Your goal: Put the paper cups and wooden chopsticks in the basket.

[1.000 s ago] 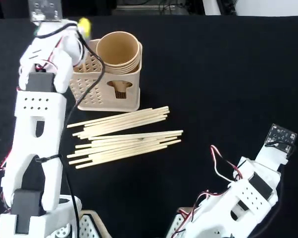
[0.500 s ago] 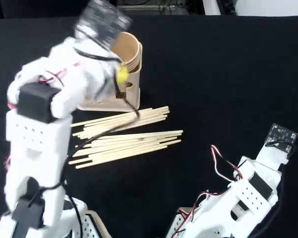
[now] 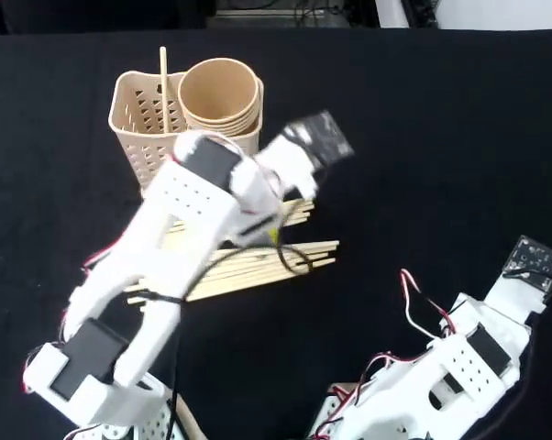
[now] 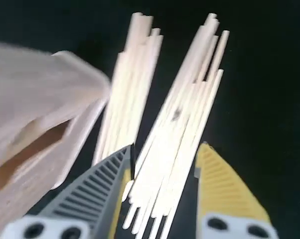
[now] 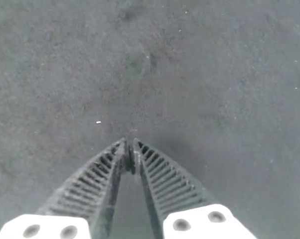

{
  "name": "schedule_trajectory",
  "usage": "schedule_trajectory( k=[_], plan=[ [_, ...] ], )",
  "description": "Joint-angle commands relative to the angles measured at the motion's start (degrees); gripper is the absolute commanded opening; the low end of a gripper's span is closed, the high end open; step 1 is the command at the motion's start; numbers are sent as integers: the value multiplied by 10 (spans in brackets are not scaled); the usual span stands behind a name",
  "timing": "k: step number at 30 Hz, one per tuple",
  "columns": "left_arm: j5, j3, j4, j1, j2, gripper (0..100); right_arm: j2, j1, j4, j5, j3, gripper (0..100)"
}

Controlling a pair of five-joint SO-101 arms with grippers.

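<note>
The beige basket (image 3: 143, 119) stands at the back left with a stack of paper cups (image 3: 219, 92) in its right half and one wooden chopstick (image 3: 163, 82) upright in its left half. Several more chopsticks (image 3: 294, 257) lie in two bundles on the black table in front of it. My left arm (image 3: 212, 183) stretches over those bundles. Its gripper (image 4: 166, 149) is open and low, with one bundle of chopsticks (image 4: 175, 124) between its grey and yellow fingers and the basket wall (image 4: 40, 129) beside it. My right gripper (image 5: 129, 145) is shut on nothing above bare cloth.
My right arm (image 3: 478, 357) is folded at the front right, well away from the chopsticks. The black cloth to the right of the basket and the bundles is open room.
My left arm has swung from the basket's left side across to the chopstick bundles and lowered its open gripper over them. One chopstick now shows upright in the basket.
</note>
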Motion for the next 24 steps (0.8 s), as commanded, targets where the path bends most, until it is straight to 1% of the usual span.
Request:
schedule_trajectory(
  k=[1,5,9,12,14,17,21,24],
  plan=[
    [-5,105,-95,19,-25,248,-10,7,13,-15,-26,15],
    [-11,233,-215,21,-55,250,-10,6,13,-15,-25,15],
    [-79,354,-331,26,-97,251,-10,6,13,-15,-25,15],
    [-88,411,-404,50,-111,253,-10,-2,14,-15,-24,15],
    [-82,413,-433,63,-105,253,-10,-17,16,-15,-24,15],
    [-34,378,-458,66,-69,251,-10,-19,16,-15,-23,15],
    [-10,299,-462,65,27,251,-10,-19,16,-15,-23,15],
    [-6,204,-435,65,99,249,-10,-21,16,-15,-23,15]
  ],
)
